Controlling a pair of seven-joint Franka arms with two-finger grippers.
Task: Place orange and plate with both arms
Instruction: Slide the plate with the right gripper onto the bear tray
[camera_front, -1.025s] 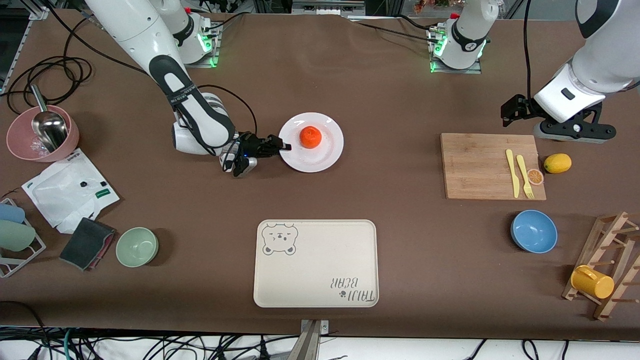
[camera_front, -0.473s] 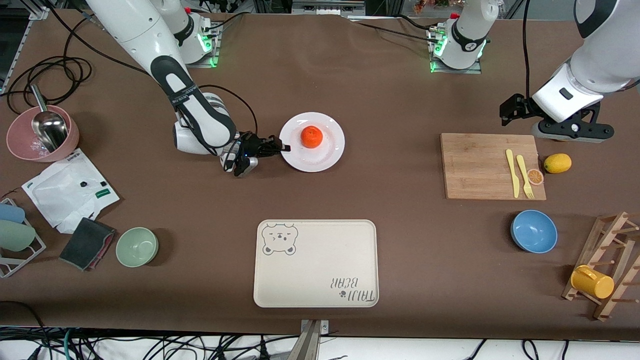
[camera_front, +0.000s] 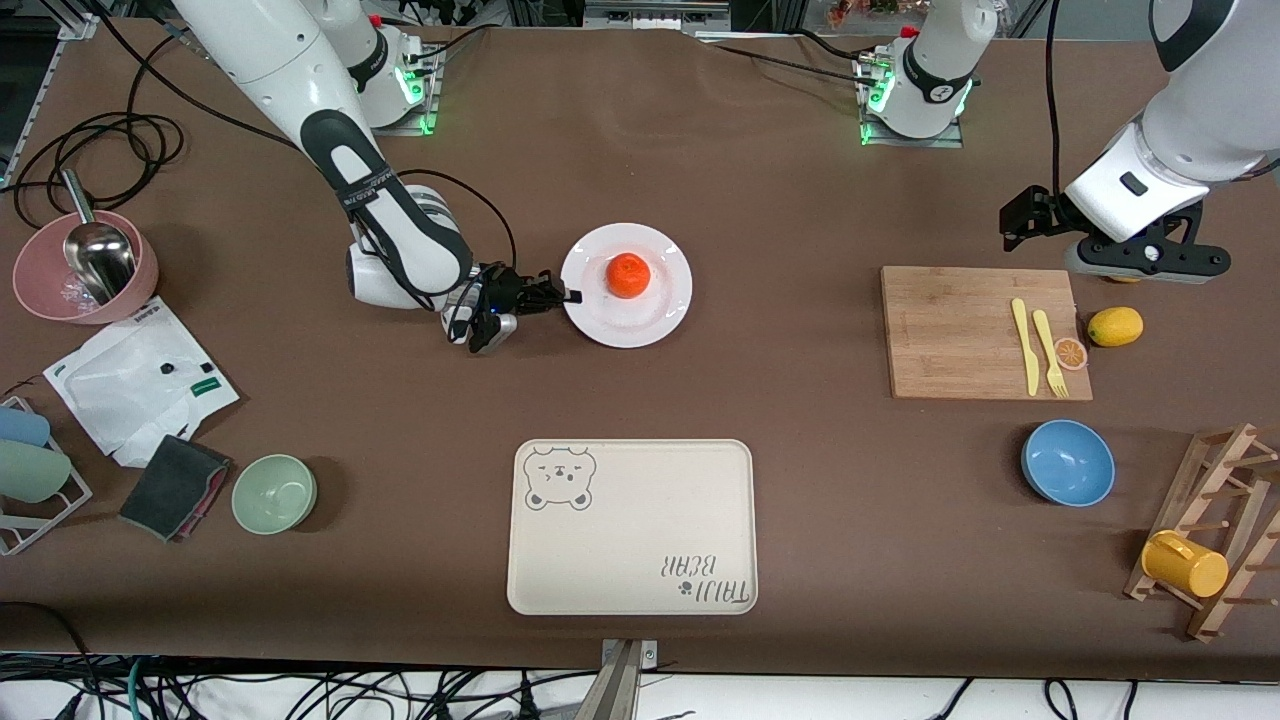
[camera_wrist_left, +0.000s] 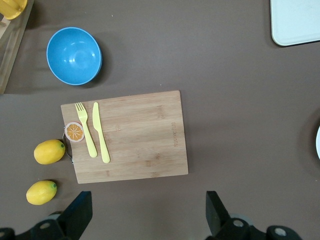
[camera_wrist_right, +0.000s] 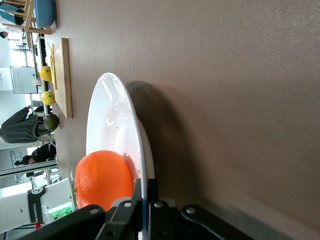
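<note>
Plate (camera_front: 650, 315) w/ orange (camera_front: 628, 275) on it is seen mid-table, farther from front camera than tray (camera_front: 630, 540). Plate rim is clamped by right gripper (camera_front: 565, 295), fingers closed on it. Left gripper (camera_wrist_left: 145, 220) is held over cutting board (camera_front: 975, 335) edge, fingers spread apart, waiting.

light: bright, even overhead | shadows: soft, short | glare: plate (camera_wrist_right: 112, 130) sheen | focus: sharp

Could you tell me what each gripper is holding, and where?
The right gripper pinches the plate by its rim; the orange rides on it. The left gripper is open, holding nothing.
</note>
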